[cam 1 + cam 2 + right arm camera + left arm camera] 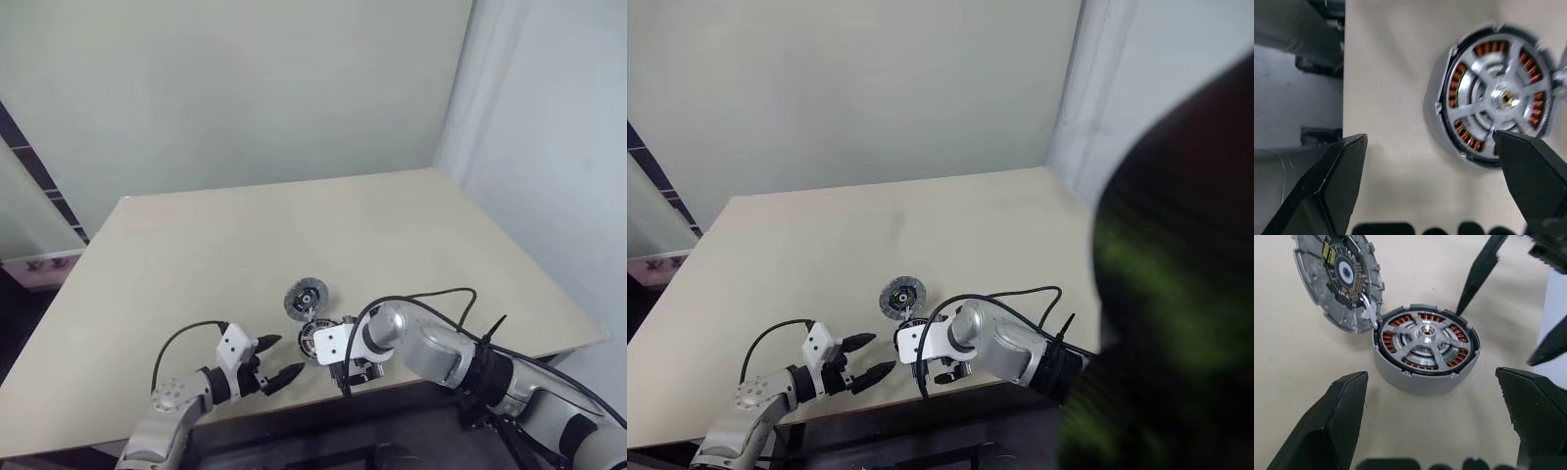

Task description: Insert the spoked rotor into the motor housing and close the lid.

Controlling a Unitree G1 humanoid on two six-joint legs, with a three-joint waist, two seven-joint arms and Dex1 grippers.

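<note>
Left gripper (277, 358) at the near table (196, 255) edge, jaws spread wide, empty, aimed at the motor housing (1426, 348) just ahead. Right gripper (1430, 191) right over the housing, jaws spread too, holding nothing. Spoked rotor (1425, 335) sits inside the housing over the copper windings; lid (1339, 276) stands open, tilted, touching the housing's far rim

A bare beige table (245, 245) stands against a pale green wall (245, 88)
</note>
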